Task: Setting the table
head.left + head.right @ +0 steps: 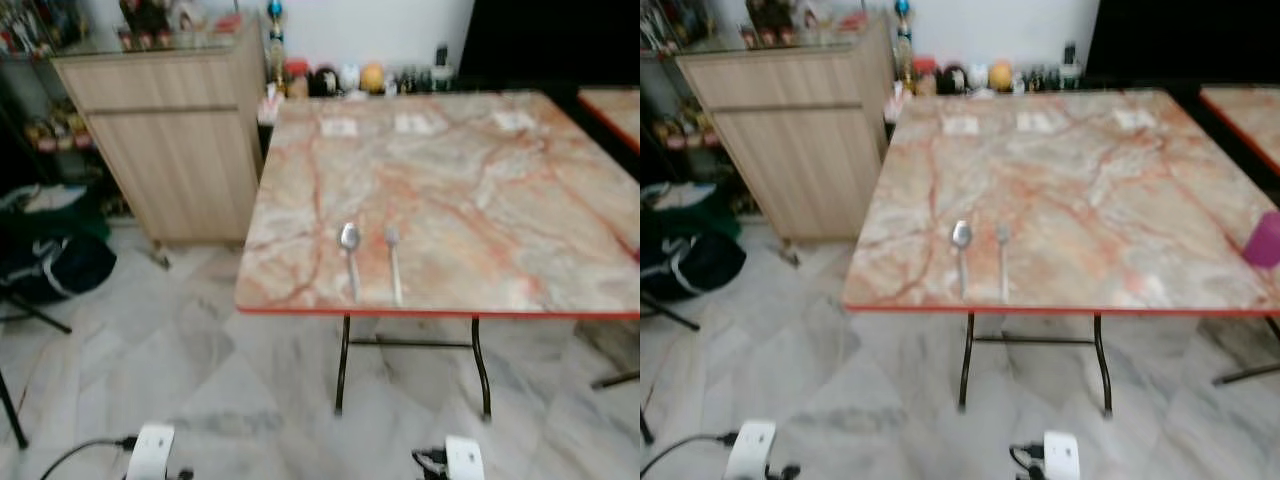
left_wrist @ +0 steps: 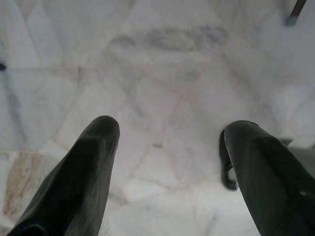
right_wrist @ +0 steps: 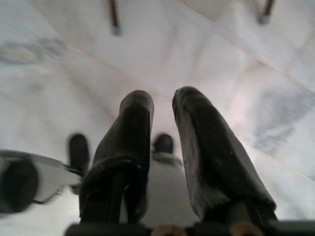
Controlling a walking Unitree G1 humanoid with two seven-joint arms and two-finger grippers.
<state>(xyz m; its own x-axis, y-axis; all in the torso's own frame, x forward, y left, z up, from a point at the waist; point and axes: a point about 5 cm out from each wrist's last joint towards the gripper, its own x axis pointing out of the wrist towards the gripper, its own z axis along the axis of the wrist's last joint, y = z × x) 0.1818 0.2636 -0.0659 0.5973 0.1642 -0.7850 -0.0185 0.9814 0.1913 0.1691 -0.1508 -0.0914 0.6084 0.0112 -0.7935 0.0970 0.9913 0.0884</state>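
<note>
Left gripper (image 2: 167,132) hanging low, fingers wide apart over the marble floor (image 2: 162,73). Spoon (image 1: 349,255) and fork (image 1: 393,260) side by side near the table (image 1: 500,200) front edge, far from both grippers. Right gripper (image 3: 162,105) hanging low, fingers nearly together, holding nothing.

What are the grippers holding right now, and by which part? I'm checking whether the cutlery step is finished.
Nothing is held. The left gripper is open over bare floor; the right gripper is nearly closed on nothing. The spoon and fork lie on the table.

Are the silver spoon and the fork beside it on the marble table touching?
Apart. In the left eye view, bare tabletop separates the spoon and fork.
</note>
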